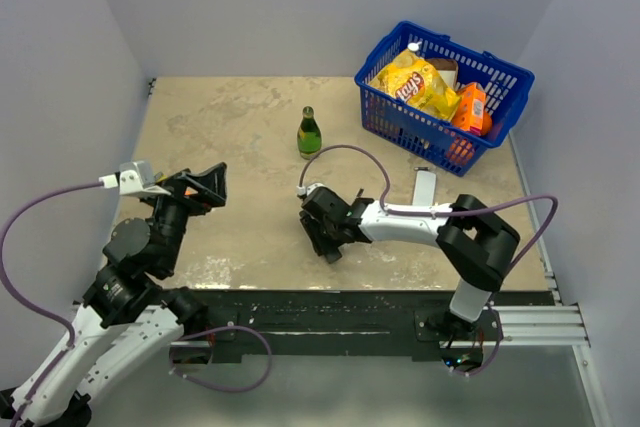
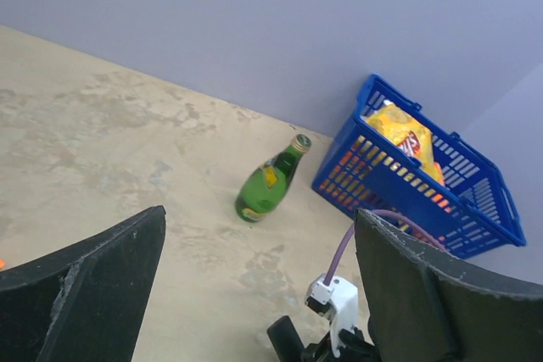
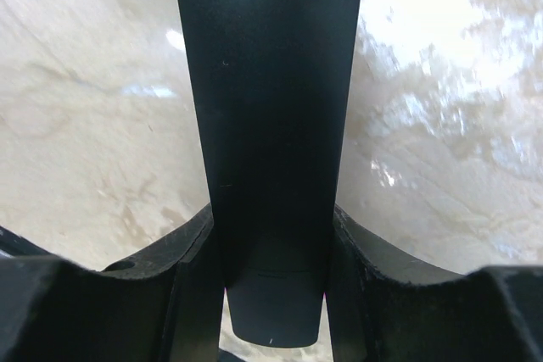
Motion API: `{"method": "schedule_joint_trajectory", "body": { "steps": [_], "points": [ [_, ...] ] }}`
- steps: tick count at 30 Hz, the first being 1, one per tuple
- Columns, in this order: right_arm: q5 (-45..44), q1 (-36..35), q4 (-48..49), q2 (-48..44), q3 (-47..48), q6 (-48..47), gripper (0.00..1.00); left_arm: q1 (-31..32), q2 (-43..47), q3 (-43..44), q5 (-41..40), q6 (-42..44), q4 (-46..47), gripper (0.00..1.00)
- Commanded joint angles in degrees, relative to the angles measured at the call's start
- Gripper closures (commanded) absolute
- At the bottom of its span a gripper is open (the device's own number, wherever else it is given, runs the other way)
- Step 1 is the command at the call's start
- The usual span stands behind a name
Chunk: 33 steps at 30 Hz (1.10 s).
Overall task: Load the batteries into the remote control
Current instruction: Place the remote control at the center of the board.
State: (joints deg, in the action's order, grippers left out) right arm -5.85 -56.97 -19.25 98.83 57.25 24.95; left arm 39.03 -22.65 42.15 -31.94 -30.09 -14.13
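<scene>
The black remote control (image 3: 270, 125) is a slim dark bar clamped between my right gripper's (image 3: 271, 243) two fingers, over the beige table. In the top view the right gripper (image 1: 325, 229) sits low at the table's middle, and the remote there is mostly hidden by its fingers. My left gripper (image 1: 205, 187) is open and empty, raised over the left side of the table. In the left wrist view its fingers (image 2: 93, 286) stand wide apart and look toward the right arm's wrist (image 2: 339, 311). No batteries show in any view.
A green bottle (image 1: 309, 134) stands upright at the table's middle back; it also shows in the left wrist view (image 2: 270, 182). A blue basket (image 1: 458, 47) with snack packs stands at the back right. A flat white device (image 1: 424, 185) lies in front of the basket.
</scene>
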Motion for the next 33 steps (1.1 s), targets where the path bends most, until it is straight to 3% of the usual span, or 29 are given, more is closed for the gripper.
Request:
{"method": "schedule_joint_trajectory", "body": {
  "steps": [1, 5, 16, 22, 28, 33],
  "points": [
    [-0.04, 0.19, -1.06, 4.00, 2.68, 0.63, 0.75, 0.00, 1.91, 2.06, -6.37, 6.70, -2.57, 0.04],
    [-0.57, 0.19, -1.32, 6.11, 5.49, 0.89, 0.63, -0.09, 2.62, 0.83, -7.17, 7.59, -2.22, 0.04],
    [-3.03, 0.19, -2.11, 12.53, 12.61, 1.24, 0.50, -0.26, 2.35, 0.39, -8.05, 8.46, -3.18, 0.04],
    [-2.85, 0.19, -2.02, 12.97, 13.67, 1.42, 0.34, -1.93, 1.74, 0.21, -6.82, 8.46, -3.10, 0.04],
    [-4.87, 0.46, 2.10, 6.83, 11.48, 1.77, 0.11, -7.72, 1.04, -0.67, -2.43, 8.46, -2.31, 0.03],
    [-11.88, 3.70, 5.88, -5.53, 7.27, 3.35, 0.04, -11.95, -0.11, -0.93, 1.62, 8.38, -2.04, 0.02]
  ]
}}
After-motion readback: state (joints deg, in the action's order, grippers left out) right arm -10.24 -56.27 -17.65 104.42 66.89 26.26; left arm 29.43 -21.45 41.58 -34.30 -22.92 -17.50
